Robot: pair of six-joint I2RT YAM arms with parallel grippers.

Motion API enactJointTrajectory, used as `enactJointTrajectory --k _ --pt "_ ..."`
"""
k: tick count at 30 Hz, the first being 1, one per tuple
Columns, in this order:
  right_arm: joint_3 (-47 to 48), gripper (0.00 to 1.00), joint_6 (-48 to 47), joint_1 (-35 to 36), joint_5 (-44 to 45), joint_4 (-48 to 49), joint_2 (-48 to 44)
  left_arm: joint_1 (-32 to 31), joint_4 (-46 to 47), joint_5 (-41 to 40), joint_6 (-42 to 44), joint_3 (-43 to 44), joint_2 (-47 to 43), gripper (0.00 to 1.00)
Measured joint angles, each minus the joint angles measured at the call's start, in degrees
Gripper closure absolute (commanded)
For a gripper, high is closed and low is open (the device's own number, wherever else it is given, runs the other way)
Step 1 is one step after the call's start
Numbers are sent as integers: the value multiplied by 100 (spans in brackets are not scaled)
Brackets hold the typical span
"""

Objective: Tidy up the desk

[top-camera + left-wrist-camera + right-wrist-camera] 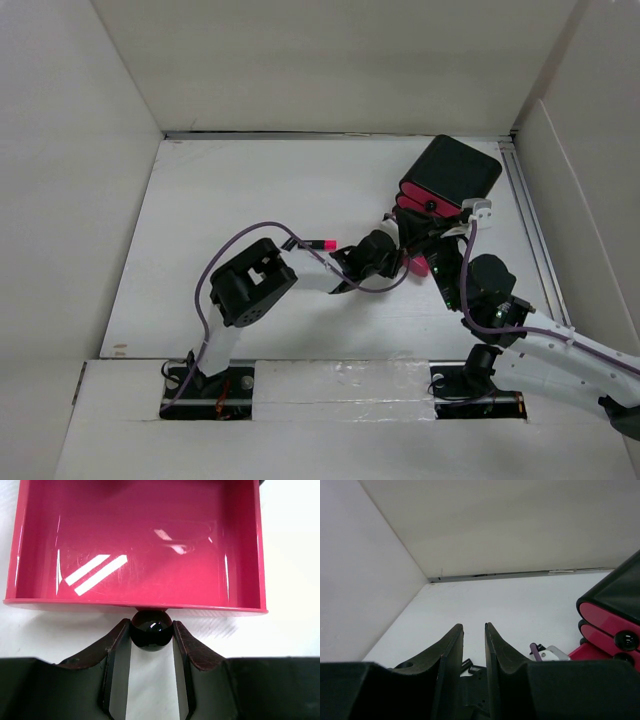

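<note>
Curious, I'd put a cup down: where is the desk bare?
Bare: the matte white tabletop from left wall to left arm, and along the back wall. Crowded: around the black box with pink drawers, where both arms meet.

— What sits closest to the lens?
— The right gripper (474,626): two dark fingers (447,652) side by side with a narrow gap between them and nothing in it.
— And beyond?
— The white desk (510,605) runs to a back wall (520,525), with a side wall (365,580) on the left.
— Anything at the right edge?
— A black box (620,592), partly cut off, with pink drawers (602,620) stacked in it. One has a round black knob (626,640). Near its foot, a purple cable (536,651) lies beside a white part (552,654).
</note>
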Motion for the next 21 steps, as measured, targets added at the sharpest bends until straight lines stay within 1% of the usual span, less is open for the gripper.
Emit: enactJointTrajectory --k 3,6,7,9,10,11,13,15,19,20,21 --pt "0 70 0 0 -7 0 -2 -11 11 -20 -15 -221 -151 86" --pt "0 70 0 0 -9 2 -17 -13 -11 -20 -22 -284 -212 71" --pt "0 70 0 0 -11 2 -24 -13 -20 -22 -26 -286 -221 60" --pt "0 70 0 0 -9 0 -26 -13 -66 -87 -28 -304 -254 47" --pt "0 70 0 0 -9 0 -26 -9 -111 -157 -39 -332 -297 38" --pt "0 70 0 0 -11 0 -26 -4 -164 -234 -42 -367 -350 34" --pt "0 70 0 0 -11 0 -28 -2 -247 -400 -59 -468 -505 29" --pt "0 70 0 0 -11 0 -33 0 -330 -575 -55 -562 -719 29" --pt "0 70 0 0 -15 0 -52 -2 -365 -1067 -74 -809 -1338 34" --pt "0 70 0 0 -15 0 -59 -2 -367 -1331 -122 -850 -1425 36" --pt "0 70 0 0 -13 0 -63 -2 -367 -1405 -138 -986 -1725 39"
